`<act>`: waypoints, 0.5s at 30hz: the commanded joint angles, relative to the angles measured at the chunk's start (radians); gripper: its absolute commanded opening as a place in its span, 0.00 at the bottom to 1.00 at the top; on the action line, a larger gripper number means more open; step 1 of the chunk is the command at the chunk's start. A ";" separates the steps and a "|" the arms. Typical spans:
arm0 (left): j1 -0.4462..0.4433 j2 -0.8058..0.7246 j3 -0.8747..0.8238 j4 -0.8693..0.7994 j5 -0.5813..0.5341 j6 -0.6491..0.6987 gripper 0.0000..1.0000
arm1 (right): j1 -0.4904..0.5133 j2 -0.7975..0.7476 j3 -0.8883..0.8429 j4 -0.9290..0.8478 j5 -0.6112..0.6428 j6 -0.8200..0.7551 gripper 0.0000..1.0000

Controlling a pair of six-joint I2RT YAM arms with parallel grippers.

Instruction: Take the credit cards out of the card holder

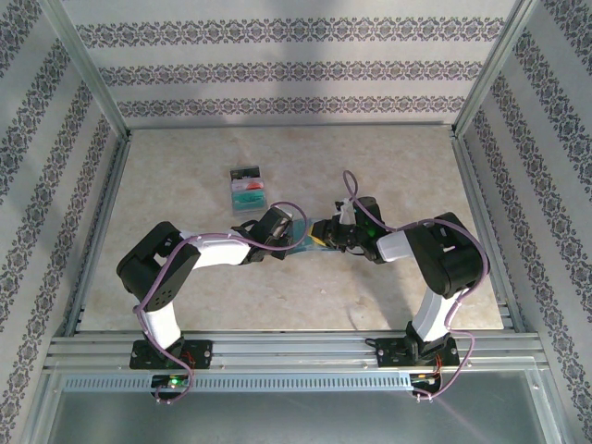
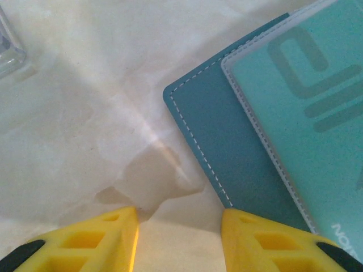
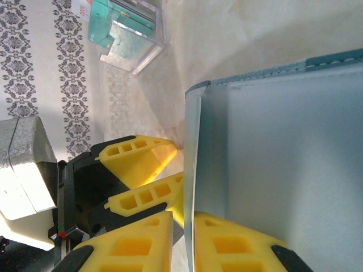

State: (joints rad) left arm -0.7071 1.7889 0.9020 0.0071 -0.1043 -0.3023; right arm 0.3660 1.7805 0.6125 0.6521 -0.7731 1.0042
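Note:
The teal card holder lies open on the table, and a teal credit card sits under its clear pocket. My left gripper is open. Its right finger rests over the holder's near edge and its left finger stands on bare table. In the right wrist view the holder's blue-grey panel stands upright, with my right gripper part open around its thin pale edge. The left gripper's fingers sit just beyond that edge. From above, both grippers meet over the holder at mid-table.
A clear box with red, teal and grey cards stands behind the left gripper. The same box is upper left in the right wrist view, and its corner is in the left wrist view. Patterned walls surround the marble table.

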 commanded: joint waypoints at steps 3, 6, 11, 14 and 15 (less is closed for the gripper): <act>-0.014 0.023 0.008 -0.070 0.012 0.002 0.43 | -0.015 -0.007 -0.013 0.069 -0.032 0.014 0.17; -0.014 0.024 0.009 -0.070 0.012 0.002 0.43 | -0.020 -0.009 -0.016 0.073 -0.035 0.013 0.18; -0.013 0.024 0.011 -0.070 0.011 0.002 0.43 | -0.030 -0.010 -0.022 0.077 -0.038 0.015 0.19; -0.013 0.023 0.012 -0.073 0.011 0.002 0.43 | -0.035 -0.009 -0.026 0.080 -0.039 0.017 0.20; -0.014 0.024 0.011 -0.073 0.009 0.002 0.43 | -0.035 -0.008 -0.028 0.080 -0.040 0.017 0.20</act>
State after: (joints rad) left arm -0.7071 1.7889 0.9024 0.0067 -0.1043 -0.3023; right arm 0.3416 1.7805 0.5953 0.6857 -0.7841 1.0229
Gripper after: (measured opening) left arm 0.433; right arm 0.202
